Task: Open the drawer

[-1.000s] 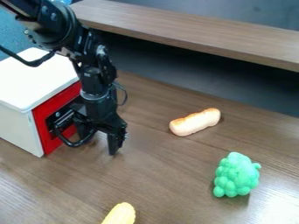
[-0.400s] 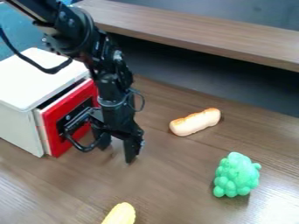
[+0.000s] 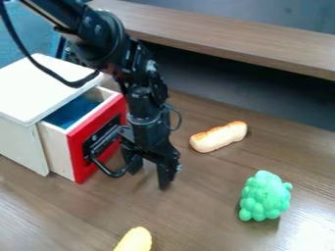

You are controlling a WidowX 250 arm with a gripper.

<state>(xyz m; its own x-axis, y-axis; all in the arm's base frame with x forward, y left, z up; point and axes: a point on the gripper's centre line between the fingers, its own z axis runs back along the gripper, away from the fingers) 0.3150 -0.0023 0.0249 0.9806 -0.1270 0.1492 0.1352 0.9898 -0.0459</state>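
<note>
Set partly open, with the two fingers of the pincer (image 3: 149, 177) parted and angled down over the worktop (image 3: 216, 196). Located at the black handle (image 3: 107, 170) on the red front of the drawer (image 3: 76, 147); cannot tell whether gripped or merely touched. Extended partway out of the white box (image 3: 46, 88), with blue interior exposed. Compared with the earliest frame: changed from closed drawer to open, with pincer displaced outward alongside the handle.

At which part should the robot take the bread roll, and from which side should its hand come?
Probably at its middle, from above: the bread roll lies lengthwise on the table, slanting up to the right in the view, so the hand should close across its narrow width.
</note>
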